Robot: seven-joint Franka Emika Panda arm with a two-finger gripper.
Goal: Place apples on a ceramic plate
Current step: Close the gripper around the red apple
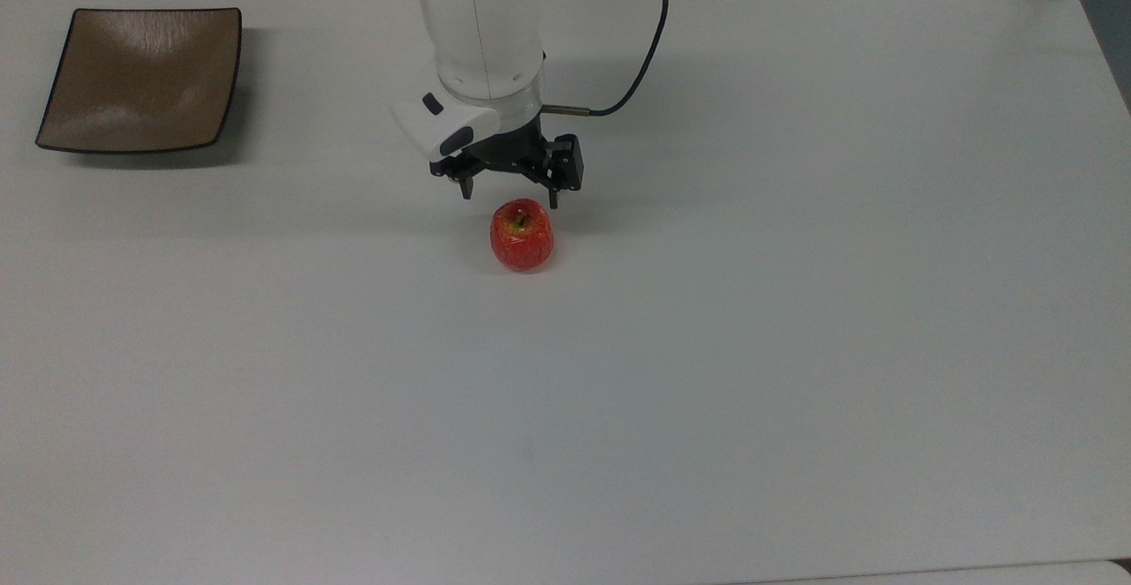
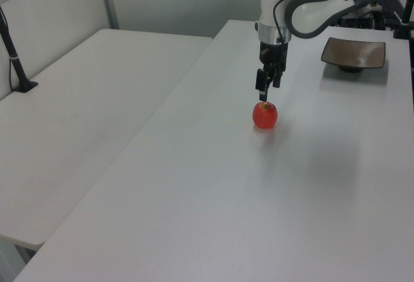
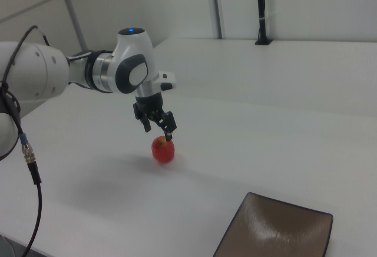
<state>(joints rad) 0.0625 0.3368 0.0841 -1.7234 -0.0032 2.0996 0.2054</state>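
End effector [image 1: 510,197]: hanging spread open just above the apple [image 1: 522,234], gripping nothing.
Apple: sitting mid-surface [image 1: 707,346], well apart from the plate [image 1: 141,79].
Right view: showing fingertips [image 3: 169,137] straddling the stem.
Top view: showing the plate lying empty.

apple [image 1: 521,234]: glossy red skin | plate [image 1: 141,79]: brown glazed ceramic, sheen | table [image 1: 707,373]: smooth matt white

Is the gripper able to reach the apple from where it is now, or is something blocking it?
Probably yes. The open gripper hovers just above the apple, which sits alone on the white table; the plate is far aside.
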